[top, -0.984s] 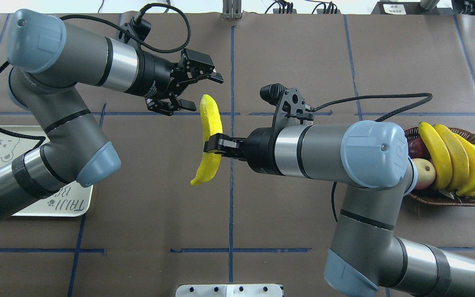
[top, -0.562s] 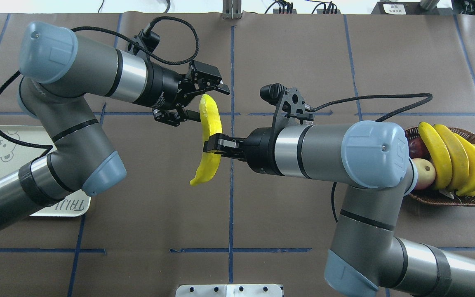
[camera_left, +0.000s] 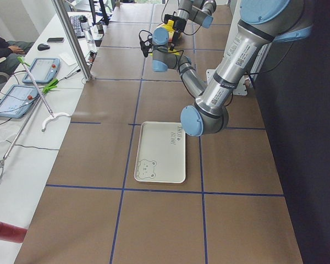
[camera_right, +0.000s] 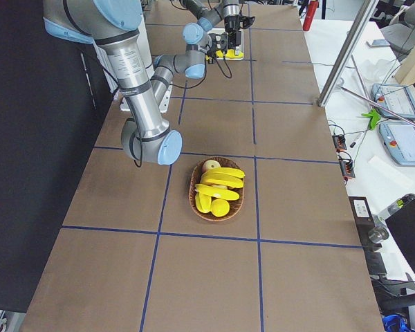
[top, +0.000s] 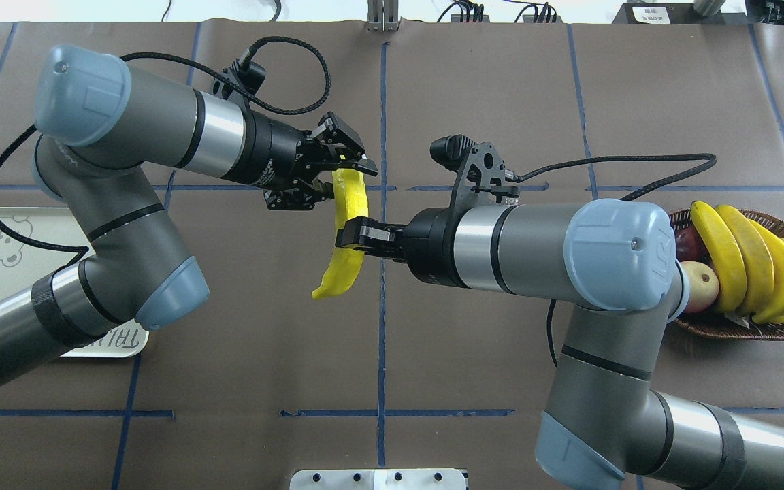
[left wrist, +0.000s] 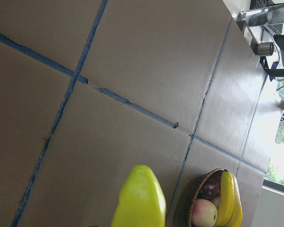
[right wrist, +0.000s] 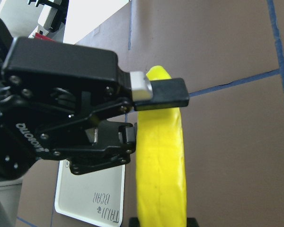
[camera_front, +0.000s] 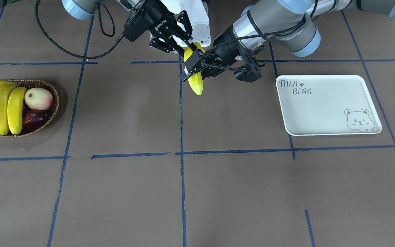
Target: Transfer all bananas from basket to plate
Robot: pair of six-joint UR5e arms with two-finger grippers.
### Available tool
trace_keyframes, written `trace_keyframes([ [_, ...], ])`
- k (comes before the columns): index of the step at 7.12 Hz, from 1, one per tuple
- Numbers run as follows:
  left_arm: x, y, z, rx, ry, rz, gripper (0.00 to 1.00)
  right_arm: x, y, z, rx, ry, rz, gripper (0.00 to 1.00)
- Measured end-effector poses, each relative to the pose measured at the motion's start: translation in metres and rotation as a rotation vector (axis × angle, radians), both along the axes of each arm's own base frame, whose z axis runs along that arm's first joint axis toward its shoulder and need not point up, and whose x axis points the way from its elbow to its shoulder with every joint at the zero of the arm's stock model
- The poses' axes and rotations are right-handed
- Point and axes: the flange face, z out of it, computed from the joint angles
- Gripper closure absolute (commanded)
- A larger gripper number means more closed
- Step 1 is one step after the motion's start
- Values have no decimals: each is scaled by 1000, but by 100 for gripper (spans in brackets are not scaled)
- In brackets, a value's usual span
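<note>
Yellow curved banana [top: 341,272] hangs in air over middle of brown desk [top: 474,381]. Right gripper [top: 350,237] clamped tight on banana's middle. Left gripper [top: 343,178] at banana's far end, one finger on each side; cannot tell if squeezing or only close. More yellow bananas [top: 749,262] lie in brown woven basket [top: 719,328] on robot's right side, beside pink-white peach [top: 699,282] and dark red mango [top: 686,241]. White plate with bear drawing [camera_front: 324,106] sits on robot's left side, well apart from held banana.
</note>
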Motion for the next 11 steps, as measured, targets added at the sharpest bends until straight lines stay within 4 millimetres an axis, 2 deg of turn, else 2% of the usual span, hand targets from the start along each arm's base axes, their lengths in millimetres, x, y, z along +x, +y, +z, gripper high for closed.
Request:
trace_keyframes([
  [1, -1, 1, 1, -9, 1, 1, 100, 1, 0, -1, -2, -3, 1, 1],
  [5, -4, -4, 5, -21, -10, -8, 100, 6, 2, -5, -24, -21, 2, 0],
  [6, -10, -13, 17, -34, -33, -18, 100, 9, 0, -4, -24, -16, 5, 0],
  [7, -29, -29, 44, -42, -79, -23, 100, 15, -6, 0, -28, 0, 7, 0],
  [8, -64, -49, 86, -5, -148, -25, 100, 27, -18, 5, -44, 33, 7, 0],
  [9, -105, -62, 139, 47, -229, -35, 100, 48, -37, 14, -66, 84, 3, 0],
  [10, -146, -65, 208, 79, -326, -45, 100, 74, -56, 27, -74, 151, -9, 0],
  [11, -179, -56, 281, 100, -439, -60, 100, 97, -72, 43, -74, 226, -29, 0],
])
